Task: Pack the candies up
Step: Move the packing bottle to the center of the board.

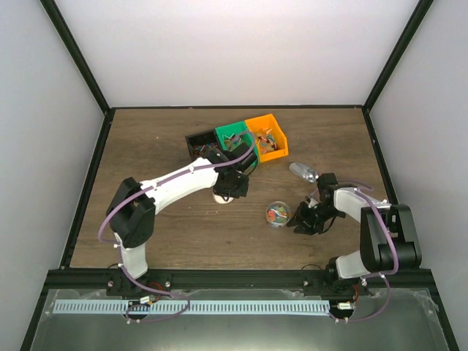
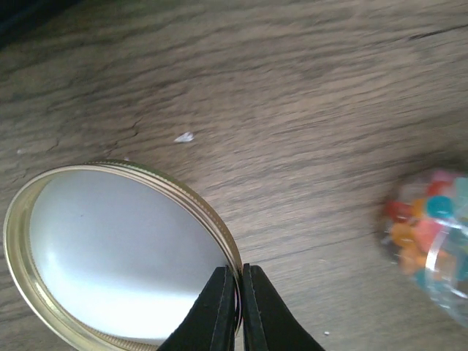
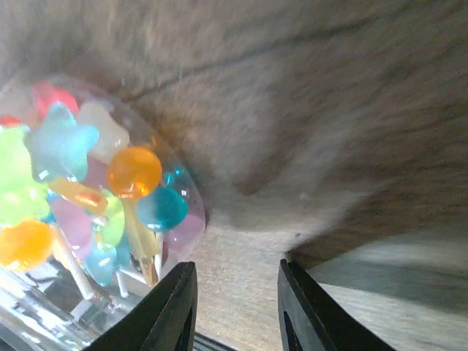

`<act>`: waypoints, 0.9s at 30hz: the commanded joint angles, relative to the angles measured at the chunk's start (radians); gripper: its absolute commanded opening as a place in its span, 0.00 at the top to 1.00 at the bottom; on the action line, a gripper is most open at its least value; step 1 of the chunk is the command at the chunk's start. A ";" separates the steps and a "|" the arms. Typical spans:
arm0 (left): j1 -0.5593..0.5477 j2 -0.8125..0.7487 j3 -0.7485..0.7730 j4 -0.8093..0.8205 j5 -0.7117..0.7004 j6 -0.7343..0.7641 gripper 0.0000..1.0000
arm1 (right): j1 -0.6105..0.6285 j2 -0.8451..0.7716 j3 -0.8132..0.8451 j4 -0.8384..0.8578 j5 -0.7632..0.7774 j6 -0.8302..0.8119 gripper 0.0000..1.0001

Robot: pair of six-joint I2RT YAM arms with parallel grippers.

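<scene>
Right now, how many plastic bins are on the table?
3, side by side in a row at the back of the table: a black bin on the left, a green bin in the middle, an orange bin on the right. None seems hidden.

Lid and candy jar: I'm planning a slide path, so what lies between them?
Only bare tabletop between lid and jar, seen in the left wrist view.

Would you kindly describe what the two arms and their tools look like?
The left arm and right arm have white links and black joints, each with a purple cable looped alongside. The left tool and right tool each end in two flat black fingers.
</scene>
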 commanded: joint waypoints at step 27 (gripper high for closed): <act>0.086 0.053 0.214 0.201 0.536 0.205 0.91 | 0.184 0.138 0.216 0.093 0.094 0.173 0.70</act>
